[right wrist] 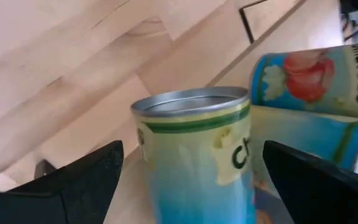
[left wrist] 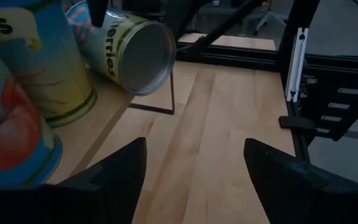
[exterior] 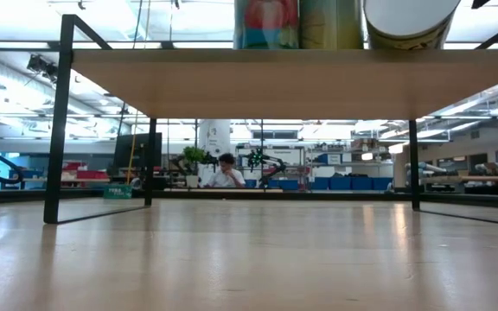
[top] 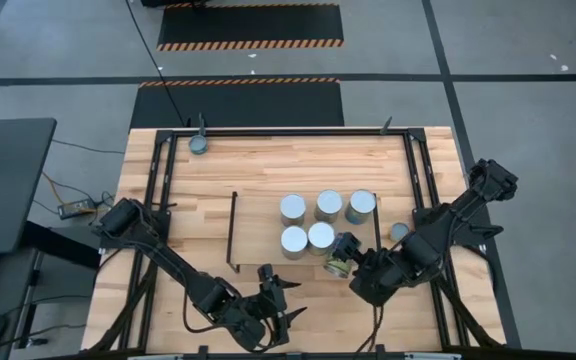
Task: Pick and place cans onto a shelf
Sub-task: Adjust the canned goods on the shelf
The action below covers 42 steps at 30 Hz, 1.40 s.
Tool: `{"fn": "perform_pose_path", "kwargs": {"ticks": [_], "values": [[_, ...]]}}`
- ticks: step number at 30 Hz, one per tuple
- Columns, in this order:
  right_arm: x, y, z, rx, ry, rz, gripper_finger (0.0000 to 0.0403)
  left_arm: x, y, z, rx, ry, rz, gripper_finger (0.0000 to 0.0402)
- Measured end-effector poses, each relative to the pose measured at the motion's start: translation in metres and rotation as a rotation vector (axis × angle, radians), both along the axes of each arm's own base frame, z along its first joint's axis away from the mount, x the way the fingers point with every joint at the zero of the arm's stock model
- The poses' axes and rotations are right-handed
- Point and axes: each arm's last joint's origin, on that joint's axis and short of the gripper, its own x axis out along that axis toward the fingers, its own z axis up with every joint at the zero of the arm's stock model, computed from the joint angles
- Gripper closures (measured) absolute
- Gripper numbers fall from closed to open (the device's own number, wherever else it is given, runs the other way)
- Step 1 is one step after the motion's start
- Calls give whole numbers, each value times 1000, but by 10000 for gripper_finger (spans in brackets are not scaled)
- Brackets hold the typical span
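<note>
The shelf [top: 258,225] is a light-wood board with black wire end frames at mid-table; the low view looks under its board [exterior: 275,73]. Several cans stand upright on its right two thirds, with silver tops and colourful labels. One can [top: 399,232] stands on the table right of the shelf, and another [top: 198,145] stands at the far left corner. My right gripper [top: 346,264] is open around a tilted can [top: 338,260] at the shelf's near right corner. My left gripper [top: 273,295] is open and empty near the table's front edge, in front of the shelf. My right gripper has the can's side wall [right wrist: 143,158] between its two open fingers, one on each side. It comes from the middle of the table's right side, slanting. The can is tilted, its flat bottom [left wrist: 145,56] turned toward the near edge. Whether its low rim touches the board, I cannot tell.
A black rail frame [top: 163,200] edges the table. The shelf's left third is bare board. The loose can right of the shelf stands close to my right arm [top: 438,225]. A person [exterior: 226,173] sits far off in the room behind.
</note>
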Motion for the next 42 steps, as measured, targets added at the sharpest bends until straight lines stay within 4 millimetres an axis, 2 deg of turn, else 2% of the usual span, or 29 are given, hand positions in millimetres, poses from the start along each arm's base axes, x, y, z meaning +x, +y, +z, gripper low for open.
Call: {"fn": "perform_pose_path", "kwargs": {"ticks": [7,14,19,29,34,39,42], "values": [[12,-11,0,86,34,-13,12,2,2,0,0,0,6,127],[19,-18,-1,133,28,-30,38,1,2,0,-1,0,4,127],[17,-21,-17,136,86,-30,52,1,2,0,0,0,4,127],[15,-12,-16,183,27,-96,55,1,2,0,1,0,4,127],[4,-7,-5,264,-21,-162,61,0,0,0,1,0,-1,127],[-15,-9,18,353,-127,-247,91,-1,-1,0,4,-2,2,127],[-29,-13,33,396,-241,-343,93,-1,-1,0,3,-3,3,127]]}}
